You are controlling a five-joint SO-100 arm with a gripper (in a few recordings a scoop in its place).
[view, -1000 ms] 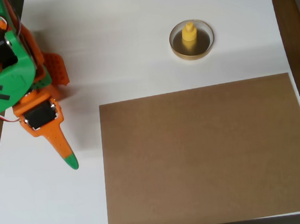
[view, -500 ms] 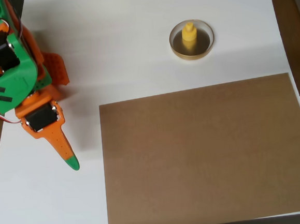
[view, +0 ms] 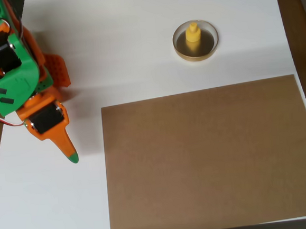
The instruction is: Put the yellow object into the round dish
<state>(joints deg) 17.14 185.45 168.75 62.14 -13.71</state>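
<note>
The yellow object (view: 192, 36) stands upright inside the round dish (view: 196, 55), a small shallow dish with a tan rim at the upper middle of the white table. My orange and green gripper (view: 71, 156) is far off at the left edge. It points down and to the right, and its fingers show as one tapered shape with a green tip. It is shut with nothing in it, well apart from the dish.
A large flat brown board (view: 209, 155) covers the lower right of the table. The arm's green and orange body (view: 12, 78) fills the upper left corner. Bare white table lies between the arm and the dish.
The gripper tip has come down a little, toward the table. The yellow object and dish have not moved.
</note>
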